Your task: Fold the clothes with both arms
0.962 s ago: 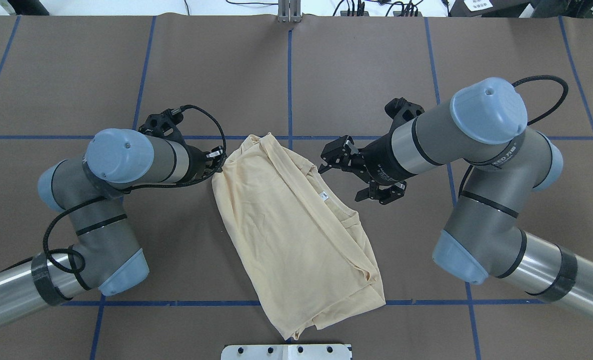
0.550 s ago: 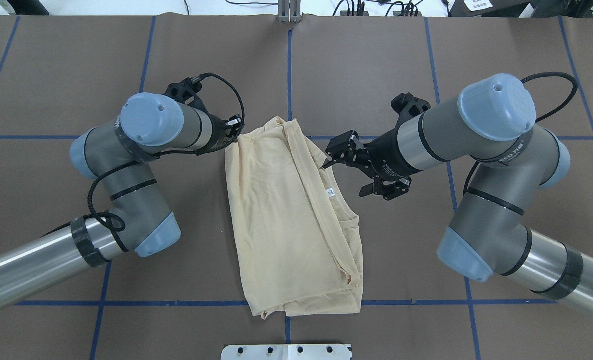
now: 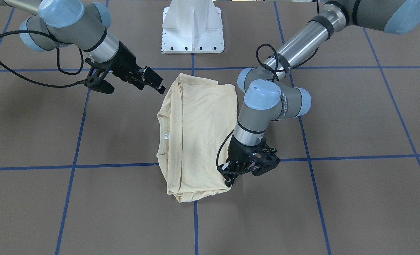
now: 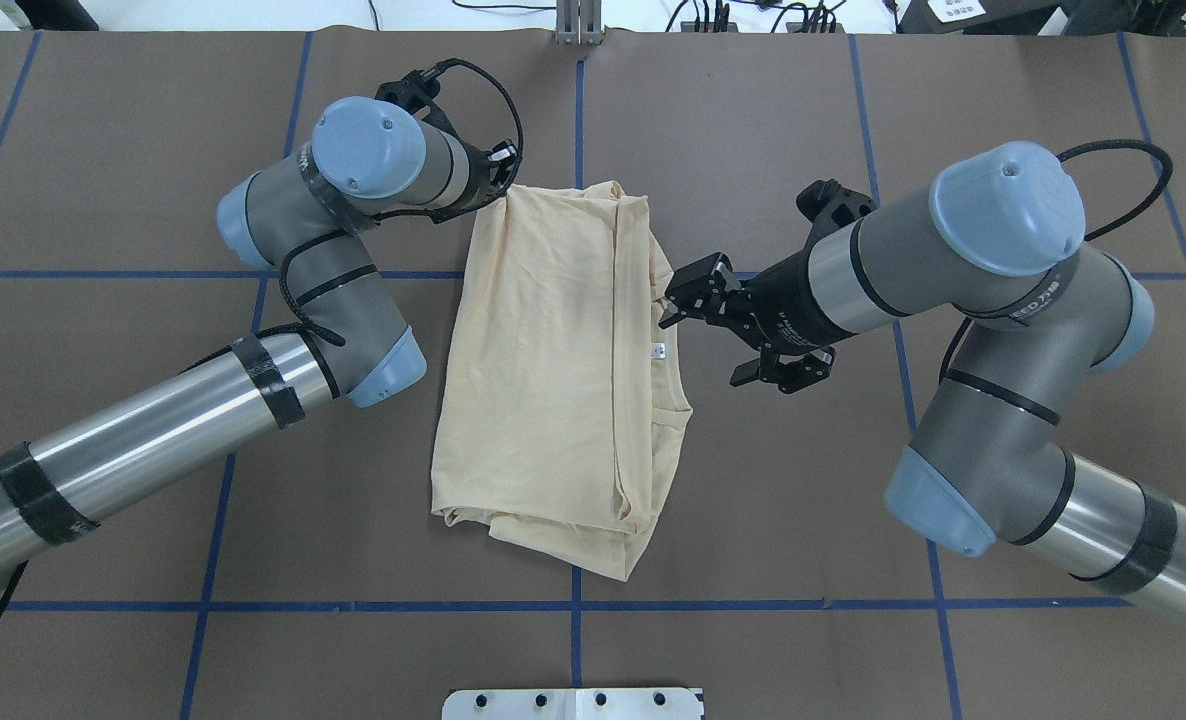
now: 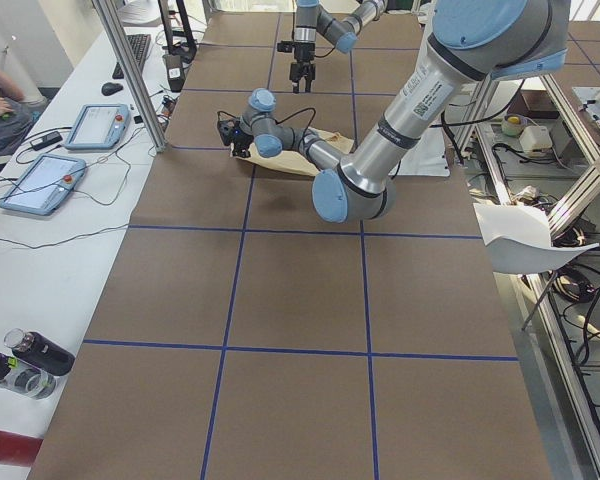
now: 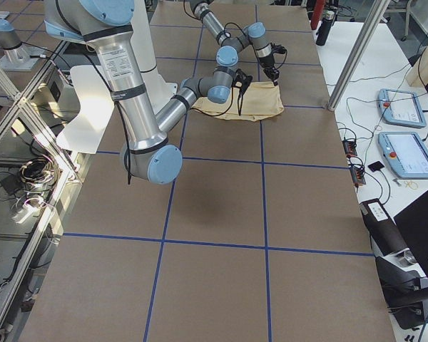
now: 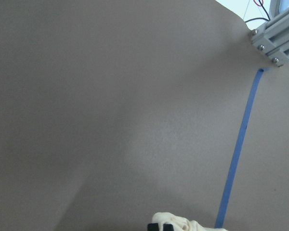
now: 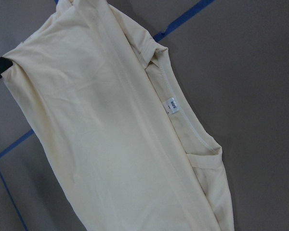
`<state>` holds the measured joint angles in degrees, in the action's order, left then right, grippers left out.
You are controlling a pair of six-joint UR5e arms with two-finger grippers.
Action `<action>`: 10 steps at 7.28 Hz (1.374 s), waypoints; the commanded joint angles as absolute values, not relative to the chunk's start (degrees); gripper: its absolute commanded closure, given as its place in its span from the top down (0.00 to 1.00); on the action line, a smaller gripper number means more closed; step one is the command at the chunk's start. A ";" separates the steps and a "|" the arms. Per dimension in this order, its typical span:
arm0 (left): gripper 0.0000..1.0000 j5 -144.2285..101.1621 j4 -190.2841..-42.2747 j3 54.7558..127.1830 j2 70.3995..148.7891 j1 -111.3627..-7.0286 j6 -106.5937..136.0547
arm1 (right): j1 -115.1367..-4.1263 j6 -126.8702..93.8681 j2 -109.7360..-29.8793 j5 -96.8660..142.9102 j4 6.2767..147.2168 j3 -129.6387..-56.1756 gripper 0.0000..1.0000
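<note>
While the folded T-shirt [image 4: 553,370] lies flat near the middle of the brown desk [image 4: 153,150], the left claw [image 4: 496,172] pinches the shirt's far corner, toward the desk's far edge, fingers closed on a bunch of fabric. The right claw [image 4: 698,325] hovers just beside the shirt's right edge with its jaws spread and holds nothing, close to the small white neck label [image 4: 658,351].
</note>
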<state>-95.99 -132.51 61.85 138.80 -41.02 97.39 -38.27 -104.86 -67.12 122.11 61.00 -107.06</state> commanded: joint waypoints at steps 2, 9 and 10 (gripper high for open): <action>0.00 -94.49 -134.12 58.19 139.31 -43.06 97.29 | -38.23 -104.94 -67.32 121.99 61.00 -106.96 1.00; 1.00 -100.99 -132.89 82.82 121.86 -46.14 88.59 | -31.50 -92.23 -65.14 108.08 63.79 -105.83 1.00; 1.00 -102.73 -130.89 88.19 118.42 -46.14 88.59 | -28.42 -84.63 -62.43 103.67 71.38 -105.91 1.00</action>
